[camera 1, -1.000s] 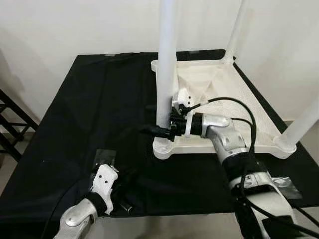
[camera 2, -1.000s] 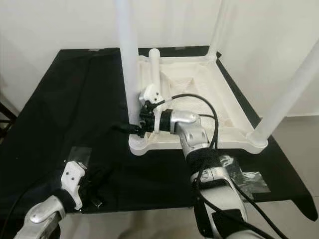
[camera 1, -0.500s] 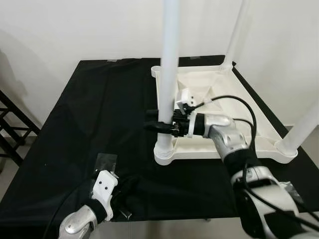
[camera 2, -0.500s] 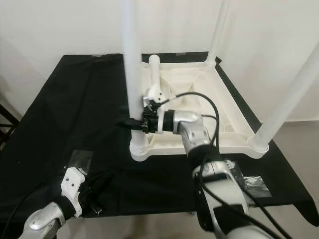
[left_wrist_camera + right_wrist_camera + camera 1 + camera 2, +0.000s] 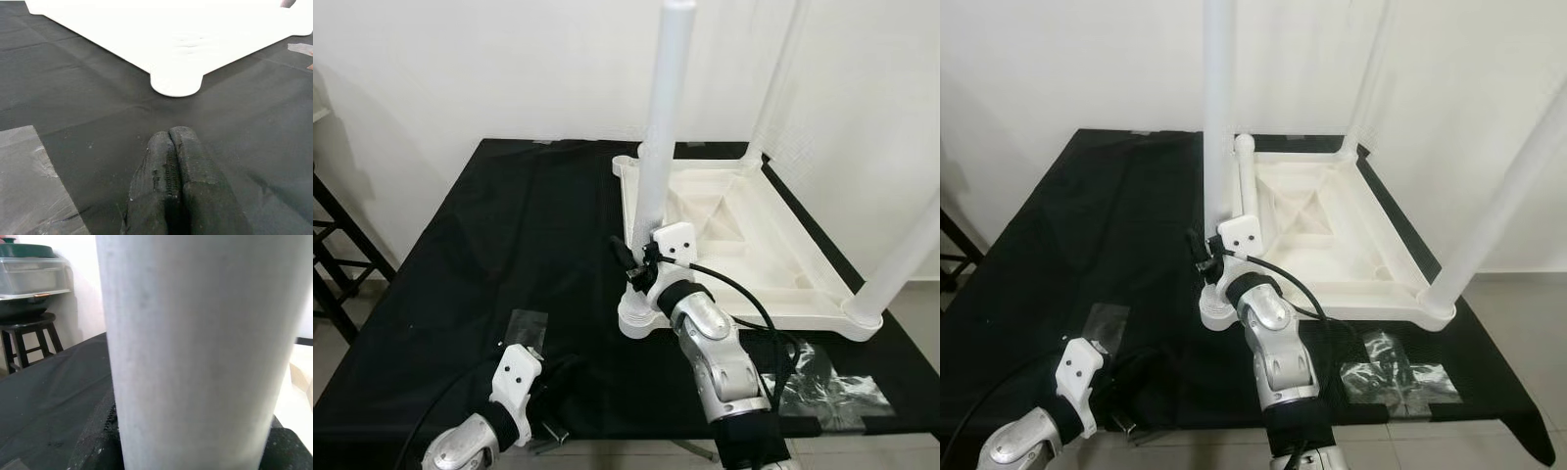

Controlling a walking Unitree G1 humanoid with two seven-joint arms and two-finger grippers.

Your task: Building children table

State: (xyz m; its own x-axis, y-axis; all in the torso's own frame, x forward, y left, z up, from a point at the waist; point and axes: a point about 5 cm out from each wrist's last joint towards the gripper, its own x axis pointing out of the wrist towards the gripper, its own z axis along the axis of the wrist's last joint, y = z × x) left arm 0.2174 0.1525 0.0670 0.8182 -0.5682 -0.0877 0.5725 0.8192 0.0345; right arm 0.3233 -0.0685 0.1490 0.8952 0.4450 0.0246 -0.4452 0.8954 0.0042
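Lying upside down on a black cloth [image 5: 499,235], a white plastic children table top [image 5: 744,235], its underside with ribs facing up. Covering a work surface in front of a white wall [image 5: 460,69], this cloth. Standing upright from the corners of the top, three white legs: the near-left table leg [image 5: 658,147], a far-right leg [image 5: 781,69] and a near-right leg [image 5: 911,245].

Gripping the near-left table leg low down, just above its round corner socket [image 5: 641,318], the right gripper [image 5: 633,262]. Pinching the white tube from both sides, its black fingers [image 5: 98,440], as seen in the right wrist view, with the leg very close before the camera. Running from the white wrist housing back along the silver forearm, a black cable [image 5: 744,304].

Resting at the near edge of the cloth, well apart from the table top, the left gripper [image 5: 172,161]. Pressed together and holding nothing, its two black fingers [image 5: 193,196], pointing toward the rounded corner of the white top.

Lying on the cloth near the left arm, a piece of clear plastic film [image 5: 527,325]. Lying at the near right, beside the right arm, a crumpled clear plastic bag [image 5: 827,377]. Standing in the background of the right wrist view, a black stool [image 5: 24,333] with a container on it.
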